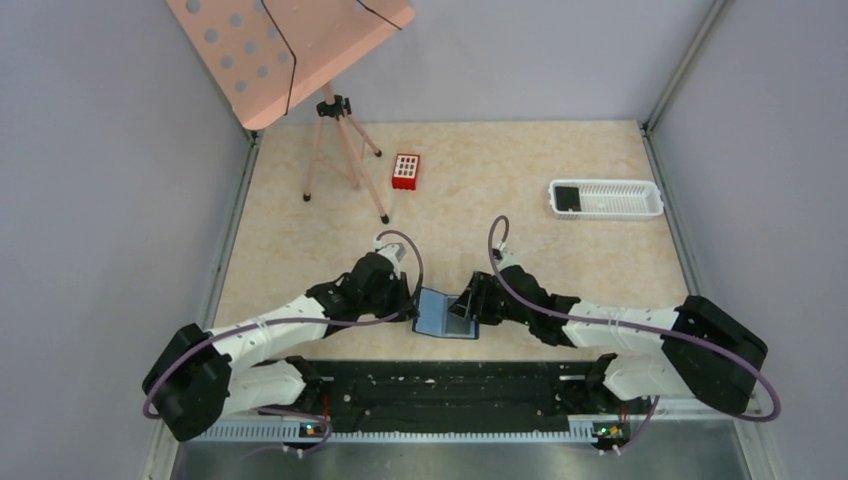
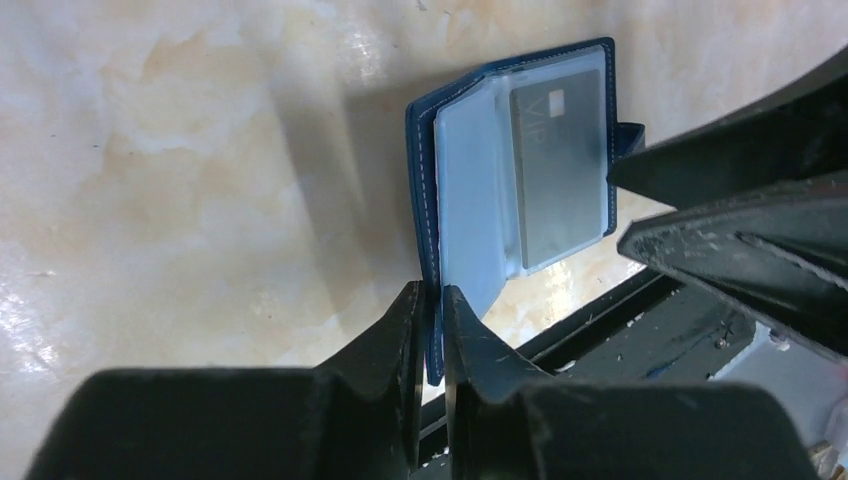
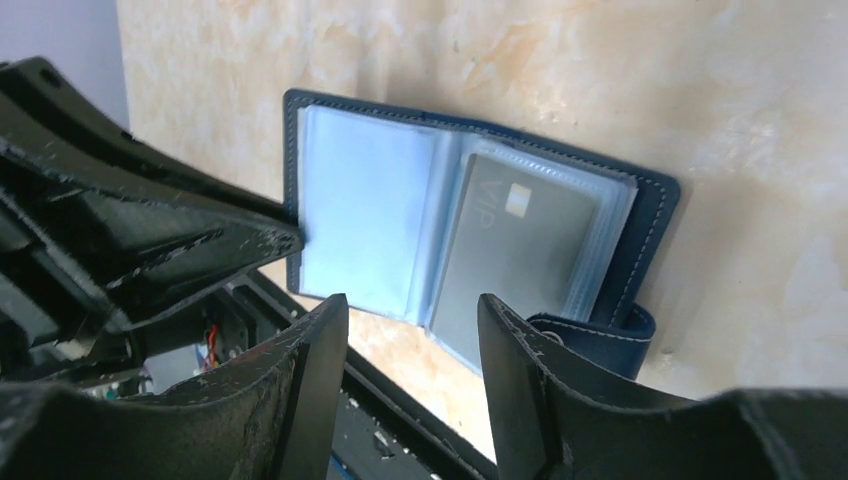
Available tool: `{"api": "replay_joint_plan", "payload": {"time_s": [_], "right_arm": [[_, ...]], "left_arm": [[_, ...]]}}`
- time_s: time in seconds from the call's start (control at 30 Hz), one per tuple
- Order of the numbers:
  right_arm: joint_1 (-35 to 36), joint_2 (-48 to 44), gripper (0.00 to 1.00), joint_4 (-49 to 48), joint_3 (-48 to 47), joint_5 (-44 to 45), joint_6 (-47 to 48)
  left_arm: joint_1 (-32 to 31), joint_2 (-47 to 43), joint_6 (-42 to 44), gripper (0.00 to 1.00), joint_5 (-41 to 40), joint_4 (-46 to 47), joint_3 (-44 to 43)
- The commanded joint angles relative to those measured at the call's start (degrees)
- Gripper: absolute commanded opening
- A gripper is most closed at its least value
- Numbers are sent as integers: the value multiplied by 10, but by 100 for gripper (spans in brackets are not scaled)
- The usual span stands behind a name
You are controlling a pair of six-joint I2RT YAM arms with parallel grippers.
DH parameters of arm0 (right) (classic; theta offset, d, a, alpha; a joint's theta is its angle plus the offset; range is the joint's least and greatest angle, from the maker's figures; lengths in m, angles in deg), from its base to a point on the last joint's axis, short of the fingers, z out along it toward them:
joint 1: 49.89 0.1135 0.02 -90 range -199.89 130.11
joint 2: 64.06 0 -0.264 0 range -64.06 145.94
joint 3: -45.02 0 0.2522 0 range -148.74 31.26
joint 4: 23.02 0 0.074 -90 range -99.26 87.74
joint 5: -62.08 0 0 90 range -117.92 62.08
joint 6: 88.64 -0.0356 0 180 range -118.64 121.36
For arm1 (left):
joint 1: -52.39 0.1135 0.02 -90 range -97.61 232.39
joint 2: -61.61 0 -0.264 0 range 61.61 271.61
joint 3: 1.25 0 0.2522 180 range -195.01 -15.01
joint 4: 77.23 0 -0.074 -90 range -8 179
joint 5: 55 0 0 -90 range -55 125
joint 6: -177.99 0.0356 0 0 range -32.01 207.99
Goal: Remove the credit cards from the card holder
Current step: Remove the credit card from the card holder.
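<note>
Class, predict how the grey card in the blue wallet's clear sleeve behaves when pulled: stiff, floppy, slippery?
The grey card lies flat with straight edges: probably stiff. Its smooth face looks slippery. The clear plastic sleeve of the blue folding wallet hugs it, so may drag.

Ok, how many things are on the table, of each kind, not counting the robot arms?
Blue card holder: 1
Cards: 2, grey card in the holder, dark card in the tray
White slotted tray: 1
Red block with holes: 1
Tripod with pink board: 1
Total: 6
</note>
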Motion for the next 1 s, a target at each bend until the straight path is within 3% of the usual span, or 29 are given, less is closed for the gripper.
{"api": "replay_joint_plan", "payload": {"time_s": [0.0, 0.13, 0.63, 0.97], "right_arm": [[7, 3, 51, 28, -27, 61, 9], [7, -11, 51, 68, -26, 89, 11], [7, 23, 50, 81, -33, 83, -5], [18, 32, 50, 167, -82, 132, 17]], "left_arm": [[2, -18, -21, 12, 32, 50, 18], [2, -21, -29, 0, 48, 67, 30], [2, -46, -47, 0, 49, 86, 58], [2, -53, -45, 0, 44, 82, 60]]}}
